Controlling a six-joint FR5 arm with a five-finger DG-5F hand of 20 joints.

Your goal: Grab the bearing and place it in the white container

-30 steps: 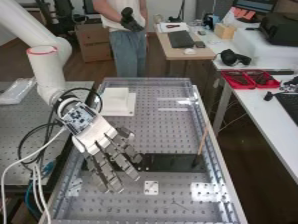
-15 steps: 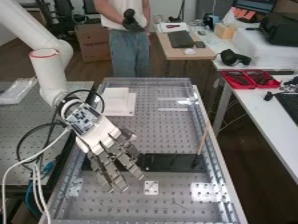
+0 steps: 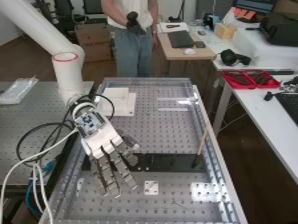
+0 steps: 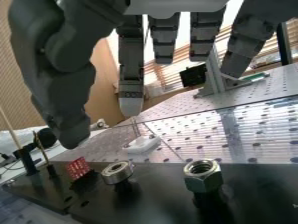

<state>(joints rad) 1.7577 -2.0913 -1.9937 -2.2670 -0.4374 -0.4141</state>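
In the high view the hand [image 3: 105,145] is over the left part of the bench, above the left end of the black plate [image 3: 174,163], its fingers straight. The wrist view has the hand [image 4: 132,75] with its fingers and thumb extended and nothing between them. Below them the bearing [image 4: 117,172], a silver ring, sits on a short post on the black plate [image 4: 159,200]. The white container [image 3: 117,102] stands at the bench's far left, behind the hand.
A large nut [image 4: 203,175] sits on another post beside the bearing, and a small red block [image 4: 78,169] on its other side. A thin wooden stick [image 3: 202,142] stands upright at the plate's right end. A small white plate [image 3: 151,188] lies on the bench.
The arm has swung a little to the right, its wrist now farther right, while the fingertips have moved slightly left of where they were half a second ago. The fingers remain extended.
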